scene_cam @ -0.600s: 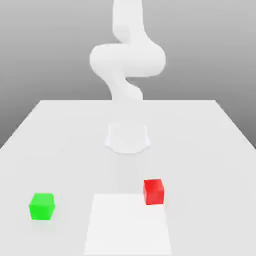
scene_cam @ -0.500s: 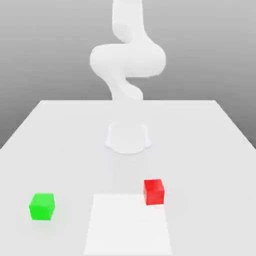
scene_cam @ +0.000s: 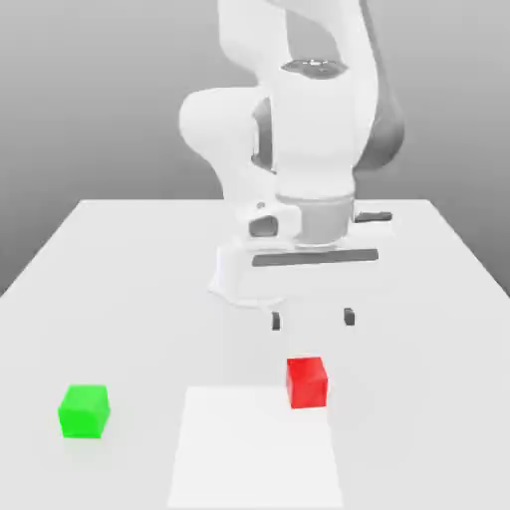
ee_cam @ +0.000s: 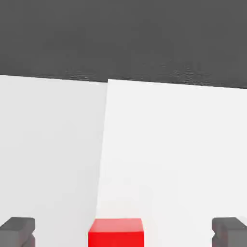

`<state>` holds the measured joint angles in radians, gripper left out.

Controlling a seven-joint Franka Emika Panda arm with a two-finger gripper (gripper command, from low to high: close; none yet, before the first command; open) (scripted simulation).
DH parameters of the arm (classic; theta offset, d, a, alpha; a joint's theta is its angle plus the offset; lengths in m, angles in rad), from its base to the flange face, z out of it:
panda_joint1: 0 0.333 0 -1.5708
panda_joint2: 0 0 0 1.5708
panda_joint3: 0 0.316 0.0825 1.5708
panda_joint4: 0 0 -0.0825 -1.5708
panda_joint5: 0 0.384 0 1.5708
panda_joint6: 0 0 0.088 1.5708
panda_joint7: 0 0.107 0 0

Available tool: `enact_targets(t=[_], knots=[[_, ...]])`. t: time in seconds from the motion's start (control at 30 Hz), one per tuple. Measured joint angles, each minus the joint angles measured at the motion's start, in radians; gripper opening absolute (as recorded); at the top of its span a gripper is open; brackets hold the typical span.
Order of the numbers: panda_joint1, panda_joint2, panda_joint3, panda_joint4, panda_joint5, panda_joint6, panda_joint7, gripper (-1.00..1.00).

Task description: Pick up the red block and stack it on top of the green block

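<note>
So the biggest thing here is the flat white bench (scene_cam: 120, 289), which runs wide across the exterior view and has a slightly brighter white rectangular patch (scene_cam: 254, 448) on its near part. Next is the bulky white robot arm (scene_cam: 299, 120), folded up over the middle of the bench with its hand pointing straight down.

The gripper (scene_cam: 312, 319) hangs above the bench, and its two dark grey fingers (scene_cam: 276, 321) are spread as wide as they go with nothing between them. In the hand view the gripper (ee_cam: 123, 231) shows as two dark tips far apart at the edges of the picture.

Then the small stuff. The small bright red cube with smooth plain faces (scene_cam: 307, 382) sits on the bench at the far corner of the brighter patch, on the exterior view's right side of it, just below and in front of the open fingers, not touching them. From the hand view the red cube (ee_cam: 116, 232) lands between the two tips, a bit closer to one than the other.

The small bright green cube of the same size (scene_cam: 84, 411) sits on the bench well apart from the red one, off toward the exterior view's left.
</note>
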<state>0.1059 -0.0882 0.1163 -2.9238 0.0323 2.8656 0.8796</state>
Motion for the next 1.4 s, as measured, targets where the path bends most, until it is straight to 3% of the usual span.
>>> enact_targets(t=[0.17,0.2,0.43,0.7,1.03,1.4], knots=[[0.038,0.218,-0.058,0.009,-0.105,0.18,0.079,0.0],[0.057,0.25,-0.077,0.013,-0.113,0.207,0.086,-1.0],[0.061,0.256,-0.082,0.014,-0.118,0.212,0.09,-1.0],[0.062,-0.005,-0.056,-0.023,-0.015,-0.012,0.016,-1.0],[-0.116,0.017,-0.247,0.109,-0.063,-0.123,-0.215,-1.0],[-0.369,0.08,-0.411,0.274,-0.037,-0.225,-0.551,-1.0]])
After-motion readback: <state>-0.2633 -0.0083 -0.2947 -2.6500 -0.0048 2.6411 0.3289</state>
